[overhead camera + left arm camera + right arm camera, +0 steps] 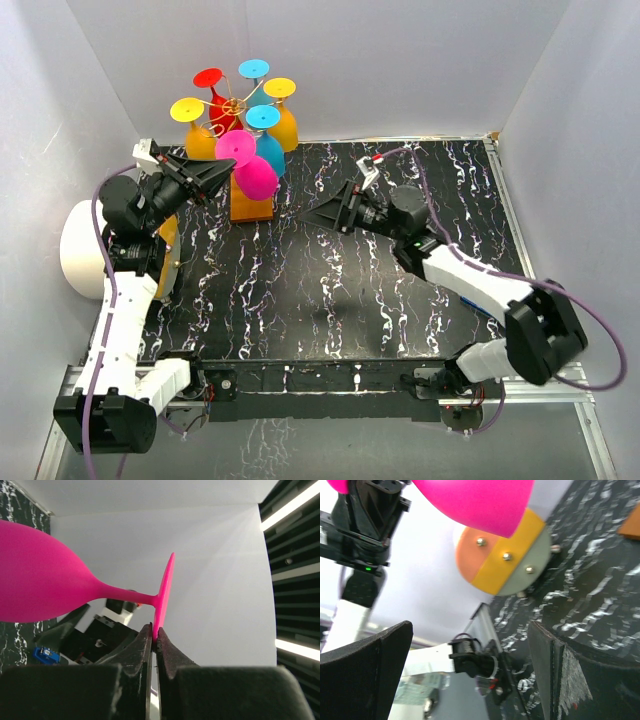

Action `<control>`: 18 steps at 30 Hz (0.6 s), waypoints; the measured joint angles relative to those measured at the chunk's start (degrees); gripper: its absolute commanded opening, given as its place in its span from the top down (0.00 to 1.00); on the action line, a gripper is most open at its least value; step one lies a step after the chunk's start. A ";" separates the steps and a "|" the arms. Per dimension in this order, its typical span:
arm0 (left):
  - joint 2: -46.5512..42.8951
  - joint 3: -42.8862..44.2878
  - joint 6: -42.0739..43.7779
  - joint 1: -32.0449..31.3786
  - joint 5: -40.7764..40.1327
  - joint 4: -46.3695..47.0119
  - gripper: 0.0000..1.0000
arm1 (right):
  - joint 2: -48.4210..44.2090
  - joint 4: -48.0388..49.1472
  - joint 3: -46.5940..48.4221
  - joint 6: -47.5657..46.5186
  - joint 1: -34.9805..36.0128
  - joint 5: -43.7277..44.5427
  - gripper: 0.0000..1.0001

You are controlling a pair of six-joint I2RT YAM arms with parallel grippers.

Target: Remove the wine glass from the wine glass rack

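Note:
The wine glass rack stands at the back left, with gold wire arms [228, 103] on an orange-brown wooden base [252, 208]. Several coloured glasses hang on it upside down. A pink wine glass [252, 172] is at its front; whether it still touches the wire I cannot tell. My left gripper [230, 171] is shut on the rim of its round foot [165, 590], and the pink bowl [40, 580] lies to the left in the left wrist view. My right gripper [306, 217] is open and empty, right of the rack, pointing at the pink bowl [475, 500].
A white round object [80, 250] sits at the table's left edge. Beside it is an orange, yellow and grey disc [505, 560] with bolts. White walls enclose the black marbled table [400, 290] at the back and sides.

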 measured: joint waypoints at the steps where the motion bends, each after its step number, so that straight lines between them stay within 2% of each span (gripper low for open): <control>1: -0.72 -1.44 -1.40 0.00 0.50 2.14 1.00 | 2.19 4.07 -0.20 3.13 0.90 -1.05 0.02; 5: -1.64 -4.15 -6.97 -0.02 2.71 11.32 1.00 | 8.61 18.34 -0.24 13.27 2.32 -2.82 0.02; 10: -3.52 -7.28 -12.87 -0.02 4.39 20.00 1.00 | 12.52 29.11 1.40 20.65 3.21 -2.82 0.06; 14: -4.81 -9.33 -16.24 -0.02 5.33 24.33 1.00 | 14.05 34.38 3.32 23.76 3.41 -1.42 0.07; 18: -5.20 -11.15 -19.17 0.00 5.79 27.56 1.00 | 14.71 35.41 6.29 24.17 3.41 -0.15 0.07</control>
